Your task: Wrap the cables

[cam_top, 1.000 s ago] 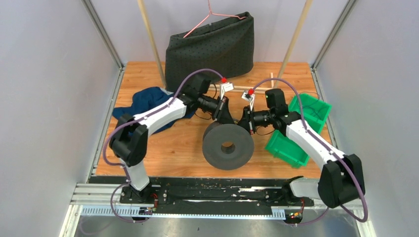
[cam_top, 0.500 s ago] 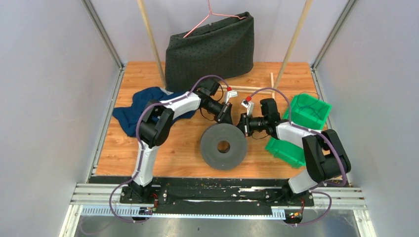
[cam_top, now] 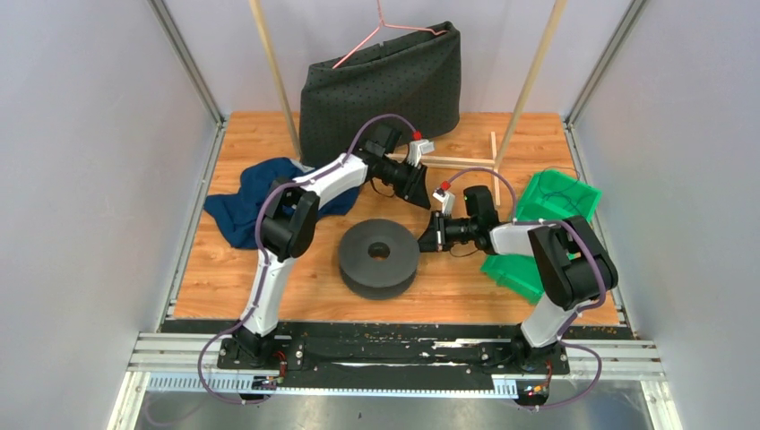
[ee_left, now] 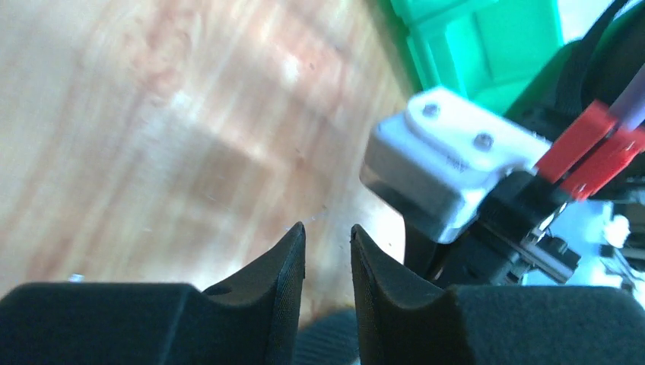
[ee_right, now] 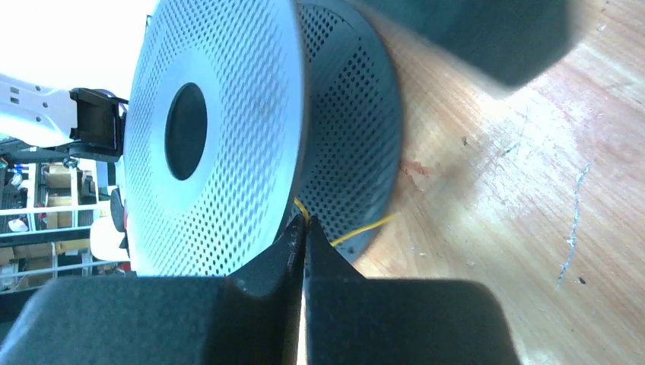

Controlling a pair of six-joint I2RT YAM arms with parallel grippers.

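A dark perforated spool [cam_top: 380,258] lies flat on the wooden table; the right wrist view shows it [ee_right: 220,129] at a slant. The thin yellow wire [ee_right: 365,226] runs out from between the spool's flanges. My right gripper [ee_right: 304,224] is shut on this wire right at the spool's rim. In the top view it [cam_top: 425,240] sits low at the spool's right edge. My left gripper [cam_top: 421,195] hovers behind the spool, apart from it. Its jaws [ee_left: 328,232] stand a little open with nothing between them.
Two green bins [cam_top: 560,202] [cam_top: 515,273] stand at the right, close to my right arm. A blue cloth [cam_top: 246,202] lies at the left. A dark bag [cam_top: 381,90] with a pink hanger [cam_top: 381,27] stands at the back, with wooden sticks [cam_top: 462,162] lying beside it.
The spool, held up on edge between both grippers, now lies flat and further left. My left gripper has let go and drawn back. My right gripper has come down to the rim.
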